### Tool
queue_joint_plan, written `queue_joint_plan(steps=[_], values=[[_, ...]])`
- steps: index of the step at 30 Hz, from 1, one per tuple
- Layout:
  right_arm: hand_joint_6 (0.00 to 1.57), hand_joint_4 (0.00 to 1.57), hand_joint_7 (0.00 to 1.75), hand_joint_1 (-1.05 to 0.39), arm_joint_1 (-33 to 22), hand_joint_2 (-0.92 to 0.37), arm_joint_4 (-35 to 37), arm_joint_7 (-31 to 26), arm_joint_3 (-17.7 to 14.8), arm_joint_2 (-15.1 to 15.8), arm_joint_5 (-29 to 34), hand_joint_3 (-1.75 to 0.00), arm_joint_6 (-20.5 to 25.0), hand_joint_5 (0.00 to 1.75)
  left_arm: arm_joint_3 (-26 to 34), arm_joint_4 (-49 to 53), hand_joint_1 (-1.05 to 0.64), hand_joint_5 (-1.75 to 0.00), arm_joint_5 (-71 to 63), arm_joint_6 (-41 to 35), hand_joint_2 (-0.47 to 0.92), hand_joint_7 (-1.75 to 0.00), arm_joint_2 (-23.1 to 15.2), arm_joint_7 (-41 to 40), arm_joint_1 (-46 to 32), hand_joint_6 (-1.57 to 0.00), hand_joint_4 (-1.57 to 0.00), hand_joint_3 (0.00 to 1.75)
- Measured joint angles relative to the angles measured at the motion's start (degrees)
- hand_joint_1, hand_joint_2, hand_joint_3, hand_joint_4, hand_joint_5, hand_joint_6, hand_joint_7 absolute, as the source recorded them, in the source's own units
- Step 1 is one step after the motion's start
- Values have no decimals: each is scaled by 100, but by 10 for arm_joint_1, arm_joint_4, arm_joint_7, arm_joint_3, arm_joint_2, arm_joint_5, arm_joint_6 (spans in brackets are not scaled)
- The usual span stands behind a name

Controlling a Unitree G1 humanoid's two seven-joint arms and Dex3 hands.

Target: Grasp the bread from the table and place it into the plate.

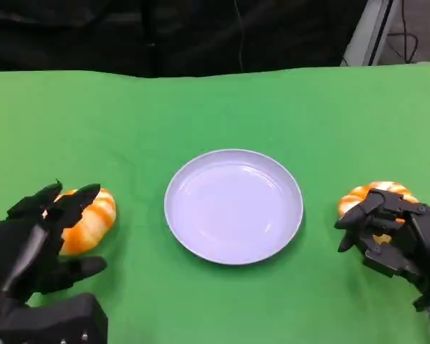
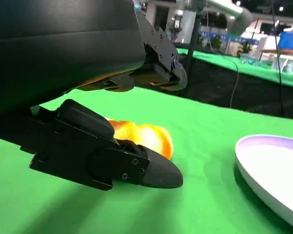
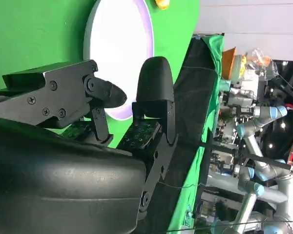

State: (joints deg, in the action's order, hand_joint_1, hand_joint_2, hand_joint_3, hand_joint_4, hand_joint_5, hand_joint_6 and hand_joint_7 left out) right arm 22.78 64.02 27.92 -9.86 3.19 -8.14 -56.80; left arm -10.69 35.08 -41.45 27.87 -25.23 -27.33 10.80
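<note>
Left hand: the left hand is spread around the left bread, fingers over its top and thumb low beside it; whether any finger touches the bread cannot be told, and it does not look gripped yet.
Right hand: the right hand hovers over the near side of the right bread, fingers curled and apart; contact cannot be told.
Left bread: on the table, to the left of the plate and well apart from it; in the left wrist view it lies between the upper fingers and the thumb.
Right bread: on the table to the right of the plate, near its rim but apart.
Handling: both are glossy orange ridged rolls, probably light and fairly smooth, perhaps stiff if they are models. A hold across the middle, fingers on top and thumb underneath the side, looks safest; a hold at a tapered end may slip.
Plate: pale, shallow and round, nothing lying in it.
</note>
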Motion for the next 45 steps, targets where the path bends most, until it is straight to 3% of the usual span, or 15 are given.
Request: queue_joint_plan(steps=[45], values=[[91, 84, 94, 4, 0, -86, -2, 14, -1, 0, -8, -61, -1, 139, -77, 239, -85, 0, 41, -17, 92, 0, 10, 28, 151, -39, -35, 26]])
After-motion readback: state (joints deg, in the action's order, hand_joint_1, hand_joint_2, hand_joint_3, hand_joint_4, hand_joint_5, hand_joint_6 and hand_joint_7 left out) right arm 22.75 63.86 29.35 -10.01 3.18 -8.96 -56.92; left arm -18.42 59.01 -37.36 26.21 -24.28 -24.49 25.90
